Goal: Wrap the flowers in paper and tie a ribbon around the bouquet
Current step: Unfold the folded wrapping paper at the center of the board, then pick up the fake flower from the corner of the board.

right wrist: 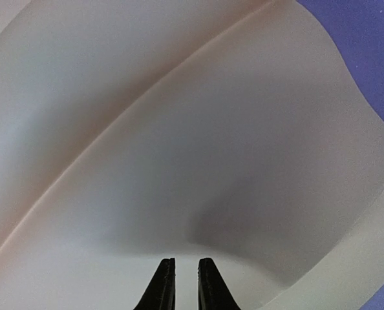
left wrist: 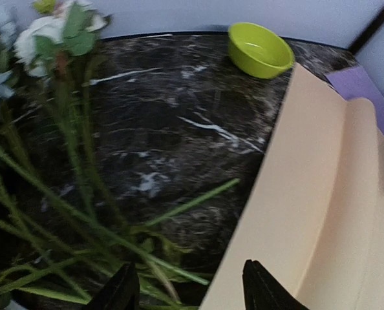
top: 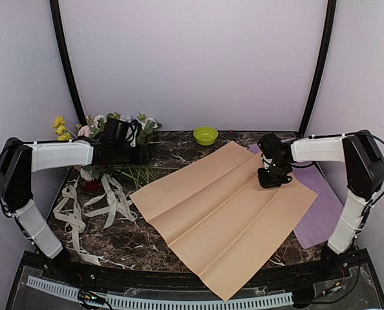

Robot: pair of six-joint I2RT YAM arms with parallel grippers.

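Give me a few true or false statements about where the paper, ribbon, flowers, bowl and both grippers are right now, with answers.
1. The peach paper lies spread open on the table. True.
2. The green bowl sits on the peach paper. False: it stands on bare marble at the far edge, just beyond the sheet's far corner.
3. The ribbon is tied around the flowers. False: it lies in loose loops on the table's left side.
4. The left gripper is by the flower stems, fingers apart. True.
5. The right gripper is down on the purple sheet. False: it is on the peach paper, which overlaps the purple sheet.
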